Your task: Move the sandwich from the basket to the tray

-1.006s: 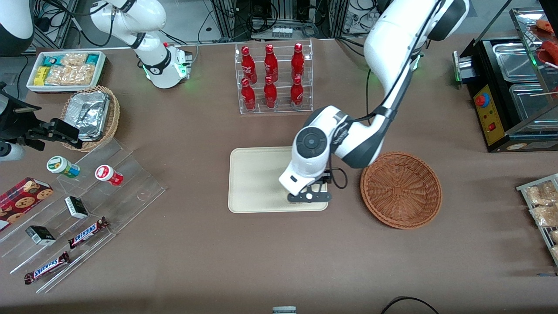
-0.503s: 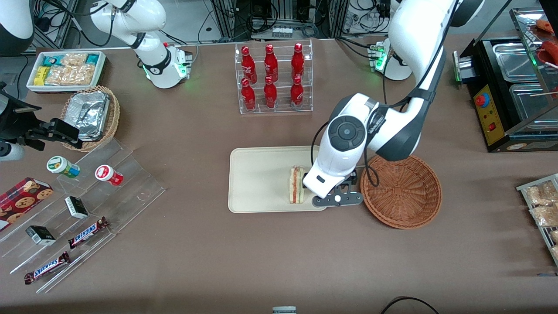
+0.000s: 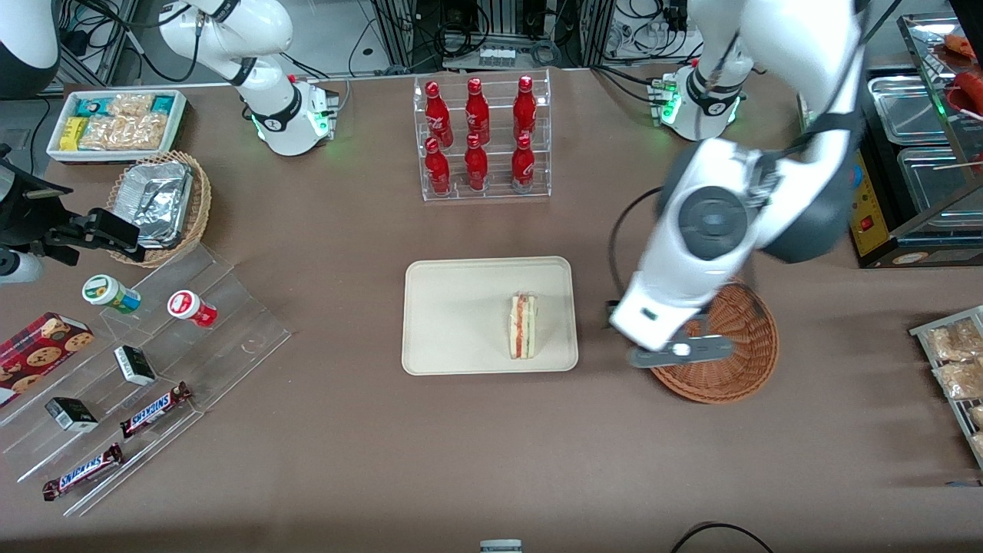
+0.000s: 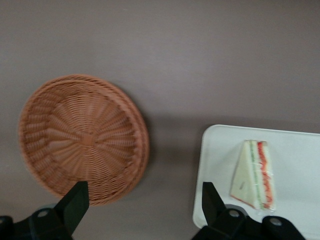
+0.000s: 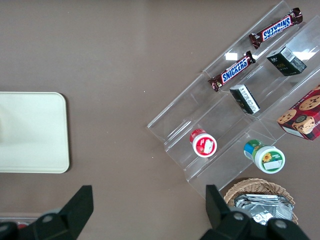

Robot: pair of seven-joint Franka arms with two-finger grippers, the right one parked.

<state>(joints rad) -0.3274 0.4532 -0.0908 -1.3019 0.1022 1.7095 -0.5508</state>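
Since the sandwich (image 3: 522,326) already lies flat on the tray (image 3: 453,315), at the tray end nearest the basket (image 3: 729,338), placement looks done. Filling stripe faces up, wedge fully inside the tray rim, so it should sit stable. Gripper (image 4: 142,207) spread wide, holding nothing, raised above the table between tray and basket, roughly over the basket's rim on the tray side. Basket contents: nothing, bare weave visible in wrist view. Tray holds only the sandwich. Judgement: no regrasp needed; arm just needs to clear.
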